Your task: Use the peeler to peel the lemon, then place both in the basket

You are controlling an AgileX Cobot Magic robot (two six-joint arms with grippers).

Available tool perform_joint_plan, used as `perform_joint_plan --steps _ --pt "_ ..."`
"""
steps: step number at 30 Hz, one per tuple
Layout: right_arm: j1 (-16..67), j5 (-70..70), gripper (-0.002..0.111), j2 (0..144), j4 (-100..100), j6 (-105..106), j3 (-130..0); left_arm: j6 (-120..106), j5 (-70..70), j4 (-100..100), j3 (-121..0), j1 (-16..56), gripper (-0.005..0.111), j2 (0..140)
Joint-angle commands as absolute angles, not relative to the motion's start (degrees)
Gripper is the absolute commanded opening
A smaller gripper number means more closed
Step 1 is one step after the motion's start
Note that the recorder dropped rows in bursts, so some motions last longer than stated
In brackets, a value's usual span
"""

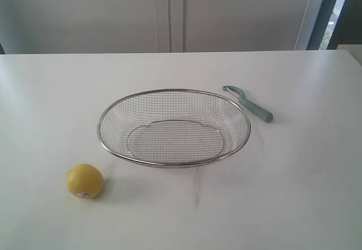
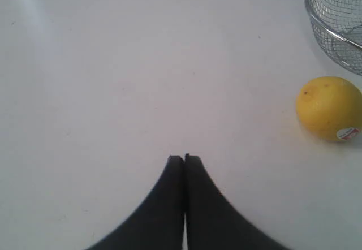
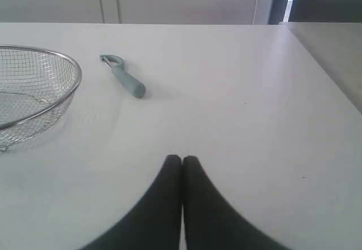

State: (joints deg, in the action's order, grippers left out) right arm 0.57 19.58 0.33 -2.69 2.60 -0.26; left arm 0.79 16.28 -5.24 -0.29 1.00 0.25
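- Off the basket's (image 1: pixel 169 90) near-left side, the lemon (image 1: pixel 85 181) sat on the white bench (image 1: pixel 294 193), well clear of the rim, with its sticker low on the near face.
- It looked firm and round with a waxy skin, so I judged it likely to roll or squirt out of a loose pinch. A grip square across its widest part seemed safest.
- Off the basket's far-right side lay the peeler (image 1: pixel 251 106), just beside the rim but apart from it, its metal head pointing away and its teal handle angled outward.
- It looked light and stiff and lay flat and low. The middle of the handle was the place to take it, away from the blade and from the rim.
- The basket held nothing. Being thin wire mesh, it would probably slide if nudged.
- The left gripper (image 2: pixel 184 158) was on the lemon's side of the basket, its jaws pressed together and holding nothing.
- The right gripper (image 3: pixel 181 159) was on the peeler's side of the basket, likewise closed on nothing.
- Bare bench surrounded the basket, giving wide room for approach. The bench's side edge ran well beyond the peeler and its far edge well behind the basket.
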Motion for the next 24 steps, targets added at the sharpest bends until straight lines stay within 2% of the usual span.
perform_joint_plan --steps 1,17,24 --pt "0.64 19.22 0.000 0.00 -2.31 2.82 0.00 1.28 16.26 -5.86 0.00 1.45 0.000 0.00" --pt "0.64 18.91 0.000 0.00 -2.31 2.82 0.00 1.28 16.26 -5.86 0.00 1.45 0.000 0.00" --pt "0.64 8.85 0.000 0.00 -2.31 2.82 0.00 1.28 16.26 -5.86 0.00 1.45 0.000 0.00"
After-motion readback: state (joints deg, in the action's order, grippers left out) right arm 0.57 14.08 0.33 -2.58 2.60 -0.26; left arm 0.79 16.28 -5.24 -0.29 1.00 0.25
